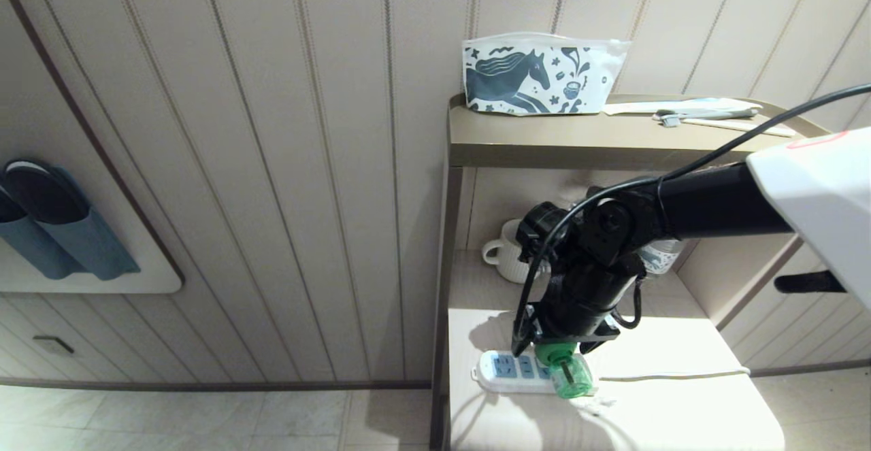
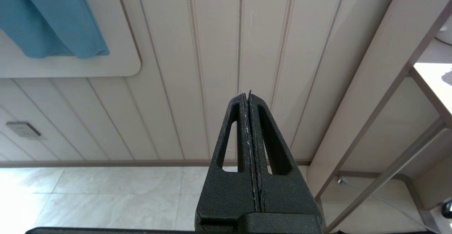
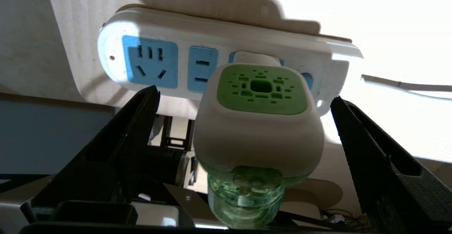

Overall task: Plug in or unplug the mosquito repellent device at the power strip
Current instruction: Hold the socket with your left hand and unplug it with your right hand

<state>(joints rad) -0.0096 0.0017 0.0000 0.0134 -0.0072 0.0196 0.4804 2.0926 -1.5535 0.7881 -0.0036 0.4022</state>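
The mosquito repellent device [image 3: 259,121], with a white head, green vented top and clear green bottle, sits plugged into the power strip [image 3: 152,61] at the socket nearest the cord. My right gripper [image 3: 244,94] is open; its black fingers [image 3: 120,138] stand wide on either side of the device without touching it. In the head view the right gripper [image 1: 558,352] hangs over the device [image 1: 568,376] and the power strip [image 1: 507,369] near the shelf's front left corner. The left gripper [image 2: 248,94] is shut on nothing, off by the wall above the floor.
The strip's white cord [image 1: 674,374] runs right across the shelf. A white mug [image 1: 507,254] and a water bottle [image 1: 656,257] stand at the shelf's back. A horse-print pouch [image 1: 537,77] and toiletries [image 1: 708,114] lie on the top board. Slippers [image 1: 47,233] hang on the wall.
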